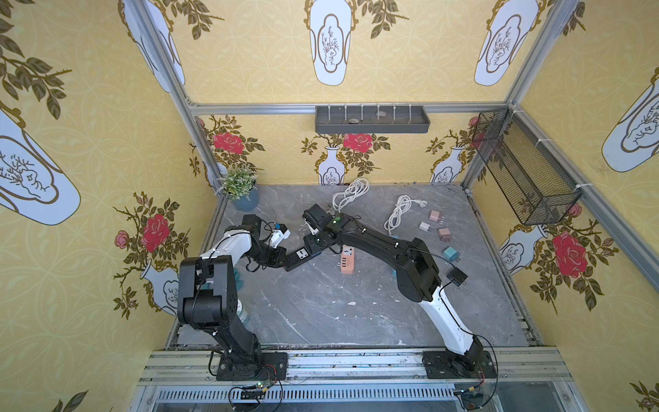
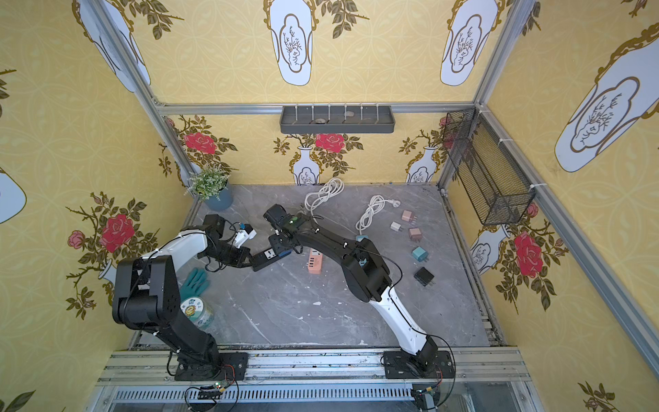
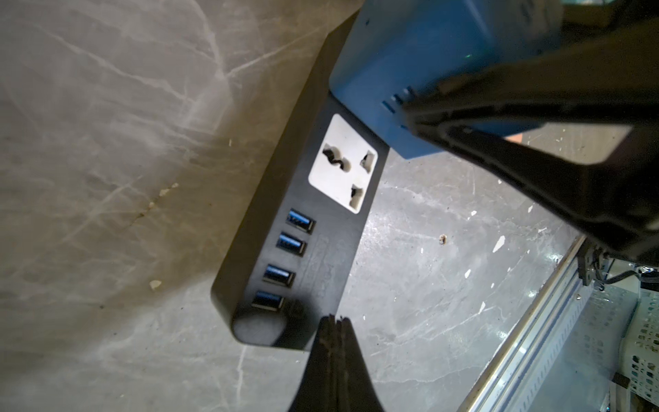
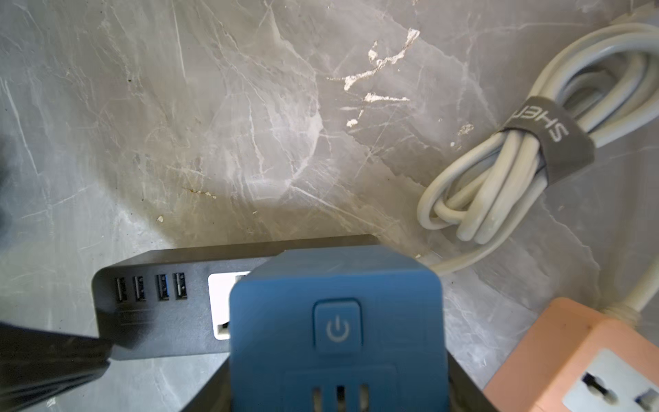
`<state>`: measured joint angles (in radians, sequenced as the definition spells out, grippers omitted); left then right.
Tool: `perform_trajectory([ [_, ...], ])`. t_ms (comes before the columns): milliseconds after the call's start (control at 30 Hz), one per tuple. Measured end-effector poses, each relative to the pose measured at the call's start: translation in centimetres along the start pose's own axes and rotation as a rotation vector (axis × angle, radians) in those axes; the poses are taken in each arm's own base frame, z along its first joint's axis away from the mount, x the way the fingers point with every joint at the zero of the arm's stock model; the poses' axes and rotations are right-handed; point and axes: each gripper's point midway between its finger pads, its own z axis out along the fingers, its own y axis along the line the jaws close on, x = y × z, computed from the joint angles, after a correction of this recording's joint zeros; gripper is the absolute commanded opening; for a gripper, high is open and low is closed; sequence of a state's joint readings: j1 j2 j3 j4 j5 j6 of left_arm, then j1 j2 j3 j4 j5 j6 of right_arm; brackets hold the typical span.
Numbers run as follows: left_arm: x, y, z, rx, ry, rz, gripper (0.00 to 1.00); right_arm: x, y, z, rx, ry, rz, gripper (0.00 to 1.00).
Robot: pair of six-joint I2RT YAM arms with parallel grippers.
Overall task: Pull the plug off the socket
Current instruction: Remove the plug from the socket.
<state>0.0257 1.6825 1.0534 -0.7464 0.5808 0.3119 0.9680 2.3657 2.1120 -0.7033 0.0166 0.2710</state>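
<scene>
- Plug [image 4: 337, 321], blue, centre-bottom in the right wrist view, sits seated in the black strip [image 3: 296, 228]: not yet pulled.
- My right end effector [image 1: 318, 246] grasps it.
- My left end effector [image 3: 333, 321], clenched, pins the strip's end on the counter [image 1: 321, 303].

place: robot test booth | cues: aluminium frame [image 1: 360, 108], printed wallpaper walls [image 1: 89, 142], marble-look tabletop [image 1: 321, 303]

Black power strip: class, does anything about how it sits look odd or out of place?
Yes. The black power strip lies askew to the table edges. The left gripper is shut at its USB end, and a bulky blue plug overhangs its other end.
</scene>
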Motion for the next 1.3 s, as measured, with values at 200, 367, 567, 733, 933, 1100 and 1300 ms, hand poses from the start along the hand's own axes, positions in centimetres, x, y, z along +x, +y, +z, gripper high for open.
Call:
perform_trajectory([
  [200,-0.6,0.9,0.1,-0.041,-0.018,-0.006,0.00,-0.1,0.2,0.2,-0.007,0.001,-0.003,0.33],
  [367,-0.5,1.4,0.4,-0.059,-0.020,-0.008,0.00,-0.2,0.2,0.5,-0.007,0.001,-0.010,0.33],
  [567,0.0,2.0,1.1,-0.065,0.005,-0.025,0.00,-0.2,0.3,0.6,0.002,0.000,-0.023,0.32],
  [733,0.2,2.1,1.5,-0.060,0.015,-0.031,0.00,-0.1,0.3,0.6,-0.016,0.006,-0.012,0.30],
  [933,0.1,2.2,2.0,-0.043,0.016,-0.036,0.00,-0.2,0.0,0.4,-0.057,0.018,0.024,0.29],
  [1100,0.1,2.1,2.4,-0.021,0.012,-0.038,0.00,-0.1,-0.1,0.3,-0.072,0.026,0.044,0.28],
  [1300,-0.1,2.0,2.5,-0.011,0.003,-0.036,0.00,0.1,0.5,0.2,-0.022,0.017,0.014,0.28],
])
